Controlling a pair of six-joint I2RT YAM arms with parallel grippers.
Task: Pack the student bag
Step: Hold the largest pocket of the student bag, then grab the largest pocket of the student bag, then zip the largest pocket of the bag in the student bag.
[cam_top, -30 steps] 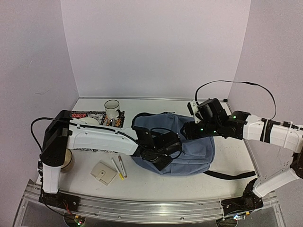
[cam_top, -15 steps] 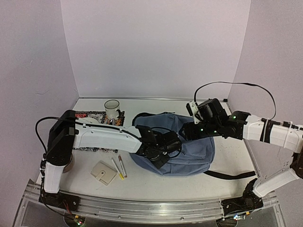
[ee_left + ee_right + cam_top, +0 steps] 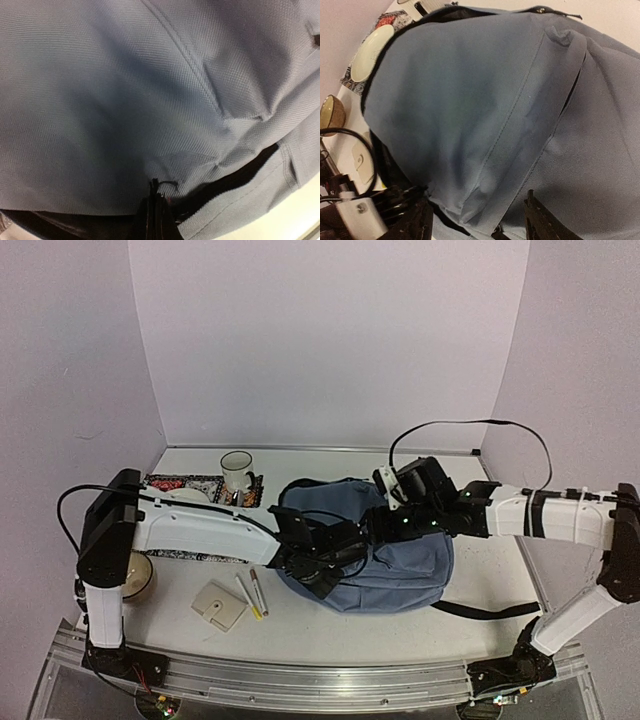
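The student bag (image 3: pixel 400 555), blue-grey with black straps, lies on its side in the middle of the table. My left gripper (image 3: pixel 318 577) sits at the bag's near left edge. In the left wrist view its fingertips (image 3: pixel 156 212) are pressed together, pinching the bag's fabric (image 3: pixel 150 100) beside a dark zipper gap. My right gripper (image 3: pixel 376 530) hovers over the bag's upper middle. Its fingers (image 3: pixel 542 220) stand wide apart above a stitched fold of the bag (image 3: pixel 485 110), holding nothing.
A white mug (image 3: pixel 237 471) and a plate (image 3: pixel 186 496) rest on a patterned mat (image 3: pixel 165 483) at the back left. A bowl (image 3: pixel 137 575), a beige wallet (image 3: pixel 219 605) and two pens (image 3: pixel 252 593) lie near the front left. A black strap (image 3: pixel 490 610) trails right.
My left gripper has shut on the bag's fabric at its near left edge. My right arm has moved left across the bag, with its fingers slightly wider.
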